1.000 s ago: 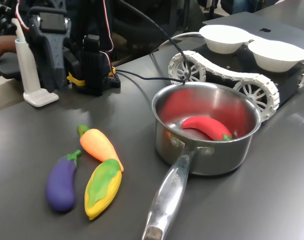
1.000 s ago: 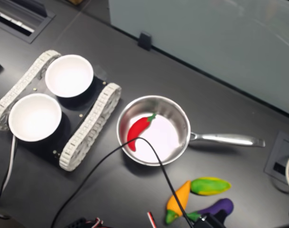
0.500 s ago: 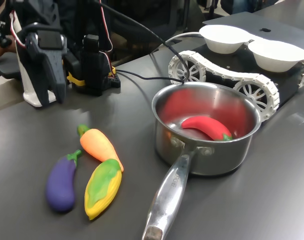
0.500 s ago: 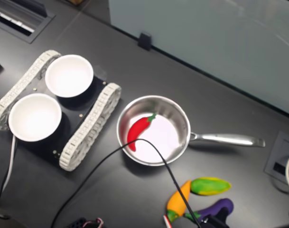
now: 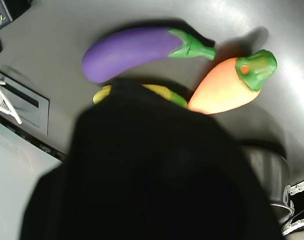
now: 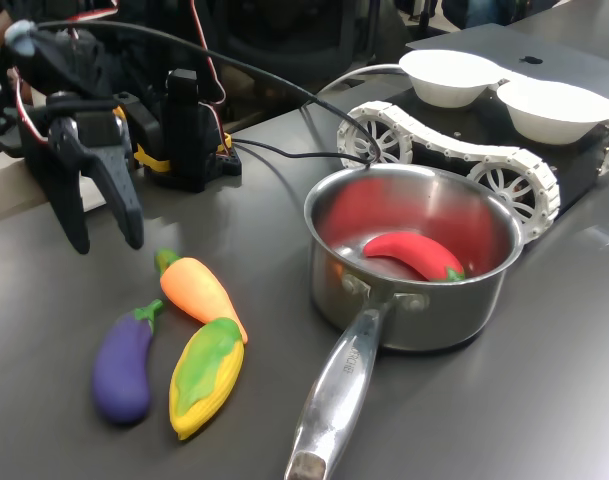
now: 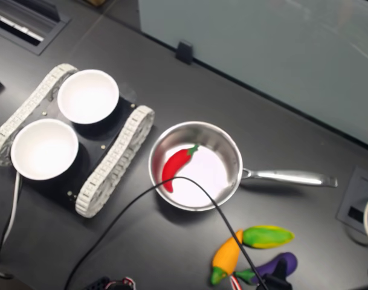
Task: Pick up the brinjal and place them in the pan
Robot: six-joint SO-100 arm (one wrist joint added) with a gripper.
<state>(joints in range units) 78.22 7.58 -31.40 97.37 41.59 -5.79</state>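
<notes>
The gripper (image 6: 109,240) is seen poised above the dark surface (image 6: 544,400), its two fingers spread well apart and nothing held between them. The brinjal (image 6: 124,365) is left lying on the surface just beside the corn (image 6: 206,375), with the carrot (image 6: 199,293) near its stem; the three are packed closely in both exterior views. The pan (image 6: 414,270), already occupied by a red chilli (image 6: 414,255), is placed well apart. A mis-grasp is judged the main risk: with neighbours crowded so tightly, the corn or carrot could be caught or nudged instead, and the smooth, rounded brinjal could be squeezed out of the closing fingers.
</notes>
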